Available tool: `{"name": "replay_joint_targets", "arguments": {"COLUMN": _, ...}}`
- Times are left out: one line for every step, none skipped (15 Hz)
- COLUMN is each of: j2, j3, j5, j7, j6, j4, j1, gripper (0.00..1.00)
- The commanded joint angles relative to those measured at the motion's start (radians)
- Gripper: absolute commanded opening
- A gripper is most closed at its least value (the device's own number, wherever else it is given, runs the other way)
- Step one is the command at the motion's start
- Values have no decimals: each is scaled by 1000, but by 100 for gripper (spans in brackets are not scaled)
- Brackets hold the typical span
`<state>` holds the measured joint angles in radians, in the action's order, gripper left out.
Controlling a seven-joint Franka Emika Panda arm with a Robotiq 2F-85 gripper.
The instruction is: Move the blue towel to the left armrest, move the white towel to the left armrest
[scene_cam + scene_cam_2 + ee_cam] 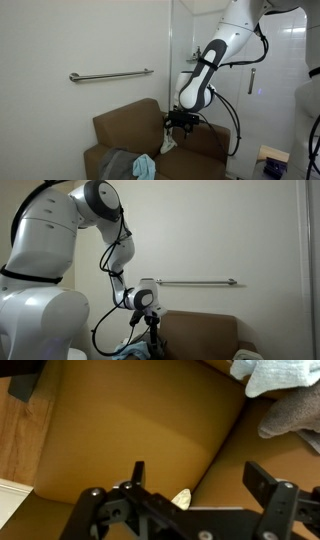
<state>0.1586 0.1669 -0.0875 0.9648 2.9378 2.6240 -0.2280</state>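
Note:
The blue towel (146, 166) lies crumpled over the left armrest of the brown couch (130, 122); its edge also shows in the wrist view's top right corner (281, 374). The white towel (168, 145) hangs against the inner side of the armrest at the picture's right (205, 142). Only its tip (182, 498) peeks out behind the gripper body. My gripper (180, 123) (200, 478) hovers just above that towel, open, with nothing between its fingers. The left armrest (93, 157) at the couch's other end is draped with a gray cloth.
A dull gray cloth (118, 163) (295, 415) lies beside the blue towel. A metal grab bar (110, 75) is fixed to the wall above the backrest. Wooden floor (20, 445) shows beyond the front edge of the seat.

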Motion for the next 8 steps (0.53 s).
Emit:
{"name": "replay_joint_targets", "arguments": {"j2": -13, "j3": 13, "j5": 32, "j7": -20, "j6": -91, "j4": -82, "j1": 84, "gripper": 100}}
{"name": "replay_joint_targets", "arguments": {"j2": -10, "j3": 20, "j5": 31, "j7": -37, "j6": -150, "j4": -127, "j1": 115, "gripper": 100}}
{"name": "replay_joint_targets", "arguments": {"j2": -4, "j3": 20, "j5": 18, "j7": -62, "j6": -218, "j4": -176, "j1": 148, "gripper": 100}}
{"name": "replay_joint_targets", "arguments": {"j2": 9, "j3": 23, "j5": 17, "j7": -80, "j6": -295, "j4": -234, "j1": 176, "gripper": 100}}
{"name": "replay_joint_targets", "arguments": {"j2": 24, "j3": 26, "j5": 13, "j7": -93, "j6": -365, "j4": -293, "j1": 203, "gripper": 100}}
{"name": "replay_joint_targets", "arguments": {"j2": 45, "j3": 33, "j5": 17, "j7": -97, "j6": -422, "j4": -356, "j1": 228, "gripper": 100}}
{"name": "replay_joint_targets", "arguments": {"j2": 61, "j3": 41, "j5": 27, "j7": -82, "j6": -466, "j4": -411, "j1": 246, "gripper": 100}}
{"name": "replay_joint_targets", "arguments": {"j2": 81, "j3": 46, "j5": 28, "j7": -76, "j6": -510, "j4": -469, "j1": 264, "gripper": 100}}
